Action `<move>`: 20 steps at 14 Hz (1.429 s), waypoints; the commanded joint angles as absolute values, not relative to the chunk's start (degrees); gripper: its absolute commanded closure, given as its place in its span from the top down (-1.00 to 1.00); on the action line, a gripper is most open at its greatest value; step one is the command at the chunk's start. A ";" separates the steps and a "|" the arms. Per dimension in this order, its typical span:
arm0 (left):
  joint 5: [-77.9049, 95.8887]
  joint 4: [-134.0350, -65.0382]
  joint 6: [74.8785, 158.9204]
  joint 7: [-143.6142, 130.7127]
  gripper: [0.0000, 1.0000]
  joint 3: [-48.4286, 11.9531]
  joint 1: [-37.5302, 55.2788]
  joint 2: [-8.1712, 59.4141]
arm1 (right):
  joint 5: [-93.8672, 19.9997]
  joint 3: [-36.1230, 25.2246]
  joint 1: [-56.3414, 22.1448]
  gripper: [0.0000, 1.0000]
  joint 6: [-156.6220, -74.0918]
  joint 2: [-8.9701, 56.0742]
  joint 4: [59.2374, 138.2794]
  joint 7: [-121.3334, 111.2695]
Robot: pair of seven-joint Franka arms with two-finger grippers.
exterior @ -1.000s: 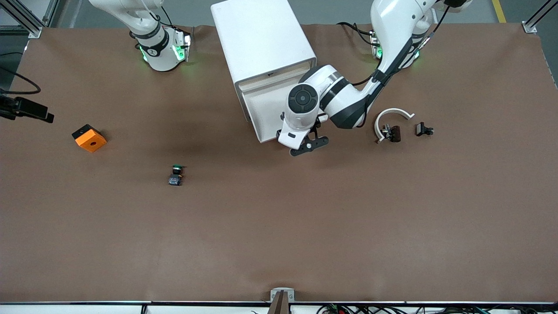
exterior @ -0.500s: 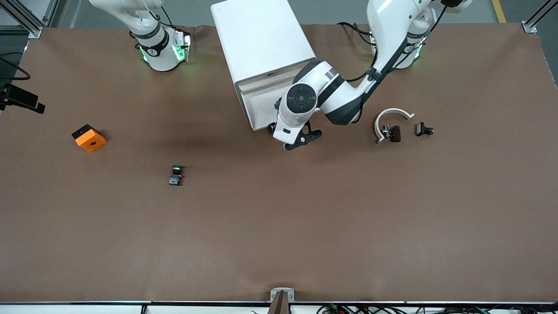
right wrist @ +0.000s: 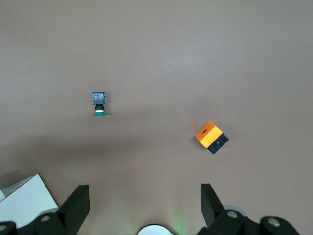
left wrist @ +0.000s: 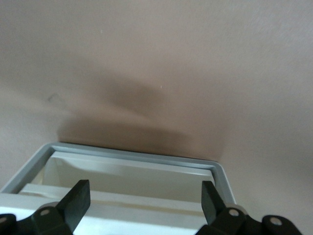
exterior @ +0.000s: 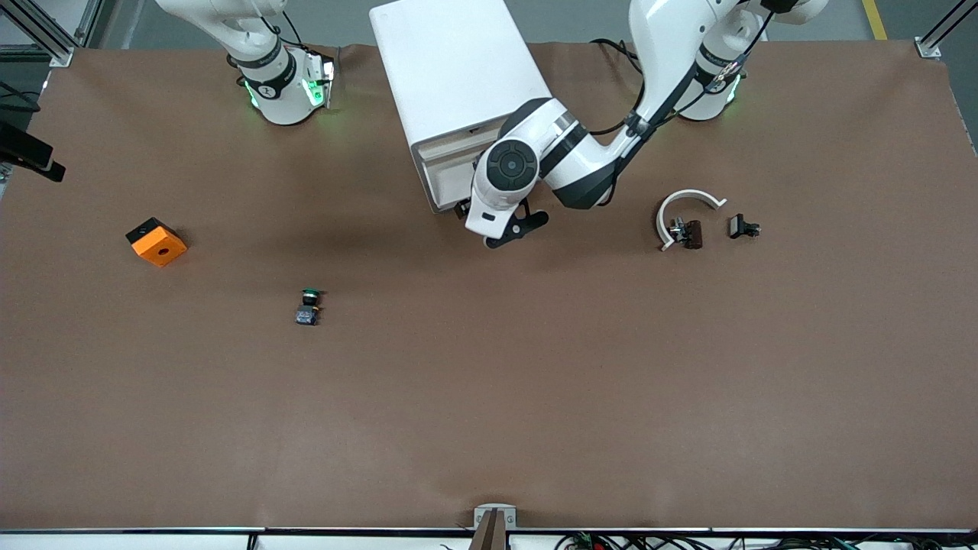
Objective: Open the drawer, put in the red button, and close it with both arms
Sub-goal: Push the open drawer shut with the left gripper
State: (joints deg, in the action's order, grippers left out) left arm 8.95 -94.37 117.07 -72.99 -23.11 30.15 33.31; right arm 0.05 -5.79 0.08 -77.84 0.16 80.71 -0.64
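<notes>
both grippers are spread, left gripper at the part-open drawer's rim, right gripper waiting high above its own end of the table; red button unseen, perhaps inside; a one-sided push could skew the cabinet.

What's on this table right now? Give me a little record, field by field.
cabinet: white box cabinet, its drawer open a little
left pincer: open, at the drawer's front
right pincer: open, waiting high over the right arm's end of the table
red button: not visible in any view
green-capped push-button switch: lying on the brown table
orange block with black base: farther from the front camera than the green switch
white curved plastic piece: toward the left arm's end
</notes>
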 commanded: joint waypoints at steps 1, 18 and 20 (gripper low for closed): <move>11.24 -92.72 116.28 -75.58 1.00 -23.55 31.38 34.89 | -0.70 -5.54 0.09 1.00 -82.95 -7.80 91.29 -0.62; 24.26 -92.64 113.82 -75.85 1.00 -23.38 31.29 35.68 | -1.06 -4.66 0.88 1.00 -82.88 -9.49 91.67 1.67; 23.56 -90.81 113.82 -75.85 1.00 -22.77 30.68 35.68 | 1.14 -3.96 0.62 1.00 -82.62 -9.41 91.67 1.76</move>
State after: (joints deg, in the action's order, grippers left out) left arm 22.84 -93.84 115.04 -74.85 -22.94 31.26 35.01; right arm -0.60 -4.94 0.50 -82.76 -8.79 91.81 1.55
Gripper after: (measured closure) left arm 0.000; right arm 0.000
